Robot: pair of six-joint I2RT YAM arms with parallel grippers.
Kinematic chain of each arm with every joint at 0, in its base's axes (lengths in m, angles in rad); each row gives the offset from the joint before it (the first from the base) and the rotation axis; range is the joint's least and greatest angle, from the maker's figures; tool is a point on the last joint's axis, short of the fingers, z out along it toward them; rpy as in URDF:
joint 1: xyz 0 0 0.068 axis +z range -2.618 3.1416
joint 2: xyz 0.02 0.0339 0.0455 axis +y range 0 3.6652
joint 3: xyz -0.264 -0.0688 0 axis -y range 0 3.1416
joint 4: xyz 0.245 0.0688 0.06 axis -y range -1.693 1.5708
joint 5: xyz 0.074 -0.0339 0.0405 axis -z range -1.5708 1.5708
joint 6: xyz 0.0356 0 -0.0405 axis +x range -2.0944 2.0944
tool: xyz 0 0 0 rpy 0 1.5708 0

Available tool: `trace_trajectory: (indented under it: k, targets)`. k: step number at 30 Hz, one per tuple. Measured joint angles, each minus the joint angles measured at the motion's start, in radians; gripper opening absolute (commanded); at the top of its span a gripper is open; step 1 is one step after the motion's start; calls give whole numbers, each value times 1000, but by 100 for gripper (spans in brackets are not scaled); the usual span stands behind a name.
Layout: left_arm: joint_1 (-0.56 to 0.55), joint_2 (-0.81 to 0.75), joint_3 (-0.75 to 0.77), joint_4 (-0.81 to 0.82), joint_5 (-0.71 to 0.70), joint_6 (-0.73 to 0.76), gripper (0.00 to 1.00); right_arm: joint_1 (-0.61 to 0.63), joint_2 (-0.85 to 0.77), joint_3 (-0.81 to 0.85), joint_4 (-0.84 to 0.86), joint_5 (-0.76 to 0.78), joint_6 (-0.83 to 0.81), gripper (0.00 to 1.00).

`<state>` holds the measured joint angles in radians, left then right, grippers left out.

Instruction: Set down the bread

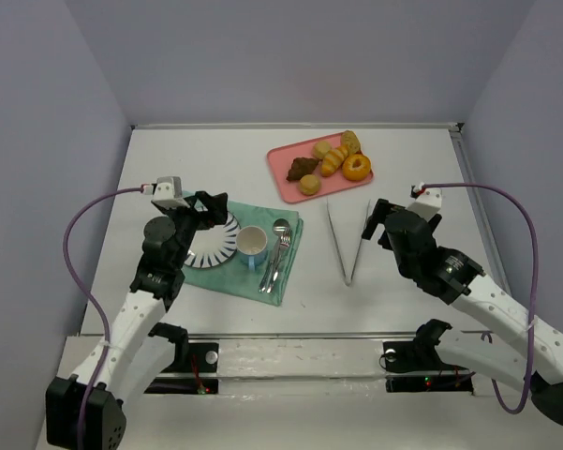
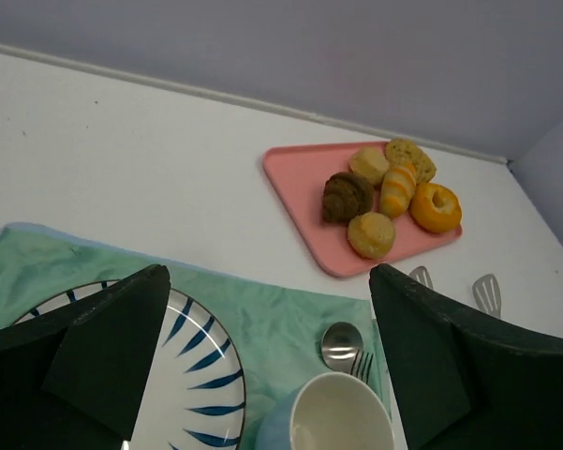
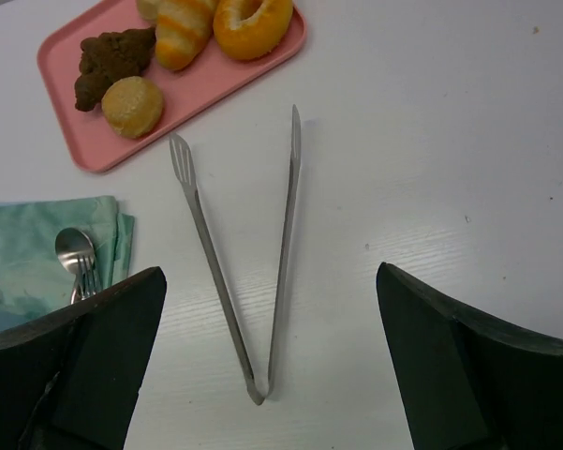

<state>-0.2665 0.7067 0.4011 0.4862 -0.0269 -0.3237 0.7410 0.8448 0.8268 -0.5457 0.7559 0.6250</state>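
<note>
The round golden bun point(image 1: 309, 185) and the dark chocolate pastry point(image 1: 303, 168) lie on the pink tray point(image 1: 283, 159) at the back centre. Both also show in the left wrist view, the bun point(image 2: 371, 234) and the pastry point(image 2: 347, 195), and in the right wrist view, the bun point(image 3: 133, 105) and the pastry point(image 3: 112, 61). My left gripper point(image 1: 215, 214) is open and empty, above the blue-striped plate point(image 2: 183, 394) and the cup point(image 2: 342, 417). My right gripper point(image 1: 375, 220) is open and empty, above the metal tongs point(image 3: 281, 244), whose hinge end lies nearest it.
The tray also holds an orange donut point(image 1: 357, 167), a croissant point(image 1: 333, 161) and two more small buns. A green mat point(image 1: 262, 281) carries the plate point(image 1: 213, 242), the cup point(image 1: 253, 246), and a spoon and fork point(image 1: 277, 246). The tongs point(image 1: 348, 239) lie right of the mat.
</note>
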Motion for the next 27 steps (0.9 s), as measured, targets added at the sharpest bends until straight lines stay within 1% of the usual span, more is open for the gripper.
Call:
trace_trajectory:
  k: [2, 5, 8, 10, 11, 14, 17, 22, 24, 27]
  targets:
    - [0, 79, 65, -58, 31, 5, 99, 0, 0, 0, 0, 0, 0, 100]
    - [0, 131, 127, -139, 93, -13, 99, 0, 1, -2, 5, -1, 0, 100]
    - [0, 141, 205, -198, 151, -52, 99, 0, 8, -13, 24, -19, -8, 100]
    - [0, 123, 236, -210, 159, -66, 99, 0, 24, -18, 35, -34, -14, 100]
    - [0, 103, 238, -209, 152, -82, 99, 0, 41, -21, 39, -49, -20, 100]
    - [0, 21, 220, -248, 37, -175, 99, 0, 101, -29, 45, -100, -26, 100]
    - [3, -35, 178, -267, -10, -201, 99, 0, 188, -34, 60, -147, -31, 100]
    - [3, -26, 182, -337, -48, -206, 99, -1, 424, -33, 98, -249, -56, 100]
    - [3, -7, 183, -368, -67, -208, 99, -7, 497, -33, 103, -280, -61, 100]
    - [3, -1, 183, -403, -93, -211, 99, -17, 562, -33, 113, -323, -68, 100]
